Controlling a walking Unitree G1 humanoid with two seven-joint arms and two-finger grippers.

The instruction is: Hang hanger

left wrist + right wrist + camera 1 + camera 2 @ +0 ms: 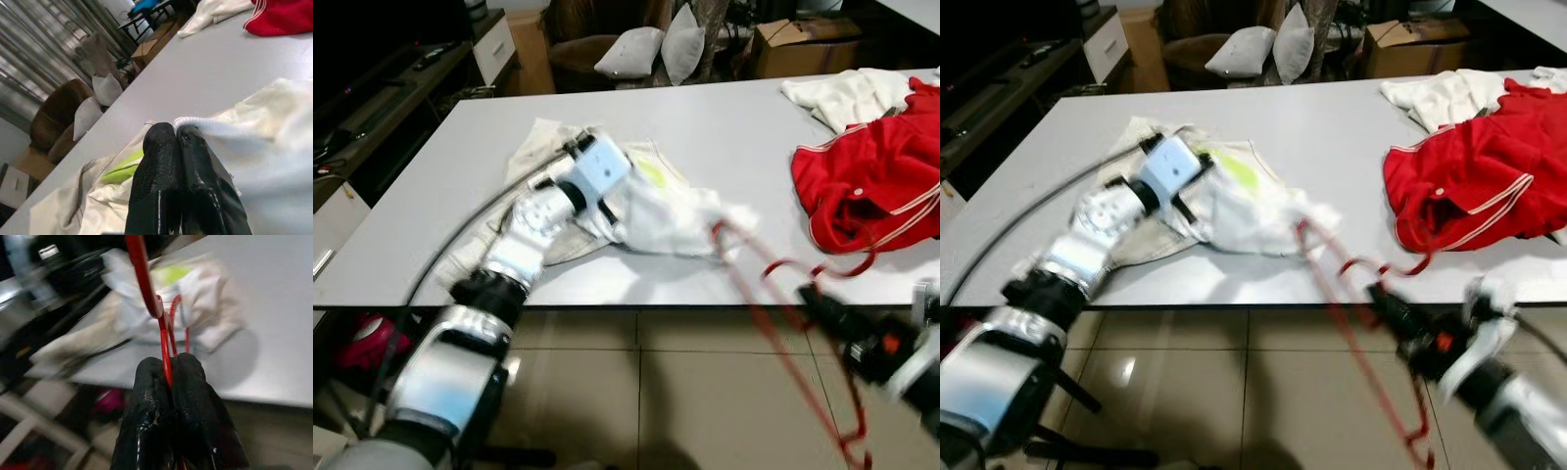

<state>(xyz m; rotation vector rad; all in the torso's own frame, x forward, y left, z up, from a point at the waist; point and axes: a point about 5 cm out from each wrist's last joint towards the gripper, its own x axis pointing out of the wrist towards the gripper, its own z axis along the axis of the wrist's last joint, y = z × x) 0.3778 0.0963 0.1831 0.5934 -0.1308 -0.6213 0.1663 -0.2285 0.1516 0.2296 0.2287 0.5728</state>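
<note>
A white garment (671, 215) with a lime-green patch lies crumpled on the grey table (724, 117) near its front edge. My left gripper (174, 131) reaches over the table and is shut on a white ribbed edge of this garment. A thin red hanger (143, 279) sticks out from the garment's right end and slants down past the table's front edge. My right gripper (815, 299), low in front of the table, is shut on the hanger's wire. The picture is blurred around the right arm.
A red garment (871, 181) with white stripes lies at the table's right, and a cream cloth (847, 93) behind it. Beyond the table are a brown chair with pillows (631, 51) and a cardboard box (803, 44). A dark cabinet runs along the left. Tiled floor lies below.
</note>
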